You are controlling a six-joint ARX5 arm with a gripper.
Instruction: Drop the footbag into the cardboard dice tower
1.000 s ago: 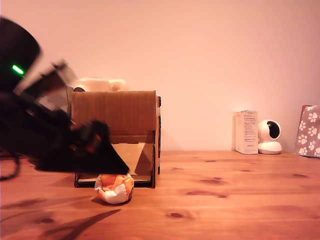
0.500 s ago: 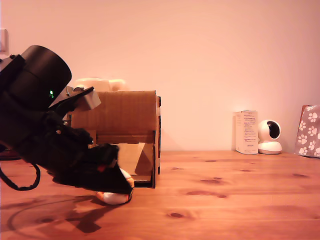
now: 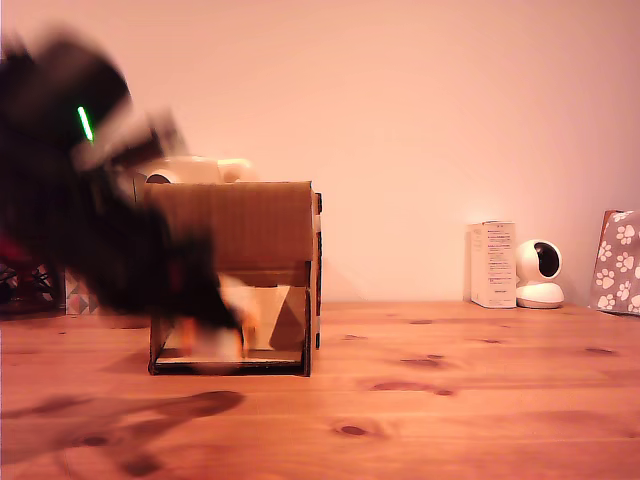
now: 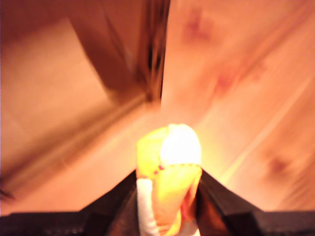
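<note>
Gripper (image 4: pixel 170 196) fingers clamping the footbag (image 4: pixel 170 162), lifting off table (image 3: pixel 450 400); drop into cardboard dice tower (image 3: pixel 250 225) not yet done.

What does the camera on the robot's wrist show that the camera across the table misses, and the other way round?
Only the wrist view shows the footbag clearly: its yellow and white stitched panels sit pinched between the end effector's dark fingers. Only the exterior view shows the whole cardboard dice tower, the blurred arm, the white box, the small white camera and the paw-print box by the wall. Both show the wooden table and part of the tower.
</note>
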